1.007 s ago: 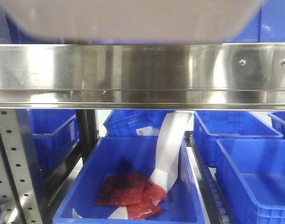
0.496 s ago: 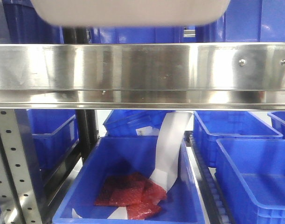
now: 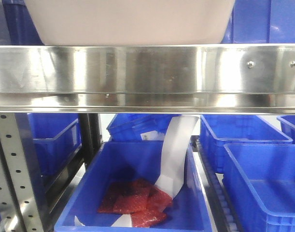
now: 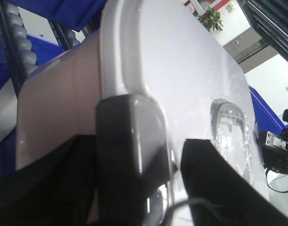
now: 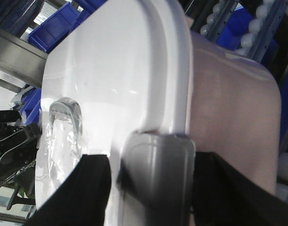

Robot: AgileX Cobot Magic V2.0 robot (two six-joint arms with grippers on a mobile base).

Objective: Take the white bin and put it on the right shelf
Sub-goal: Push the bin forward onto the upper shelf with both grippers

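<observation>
The white bin [image 3: 130, 21] is sitting just above the shiny front rail of the right shelf [image 3: 147, 72], maybe touching it. The left end effector [image 4: 174, 160] and the right end effector [image 5: 111, 176] are each gripping the bin's lid edge.

Landmark: open blue crate [image 3: 137, 193], low centre in the front view.

- Inside it: red crinkled packets [image 3: 135, 198] heaped on the floor of the crate, toward its front.
- White paper strip [image 3: 175, 154] hangs into the crate from above, lower end touching the packets' right edge; a second white scrap [image 3: 122, 221] lies at the front wall.
- Behind the crate: another blue crate [image 3: 137, 128], tilted, small white label on it.
- Right of it: two more blue crates [image 3: 263, 183], one behind the other.
- Left of it: a further blue crate [image 3: 55, 140].
- Left wrist view: potted green plant [image 4: 210, 20] far in the background.
</observation>
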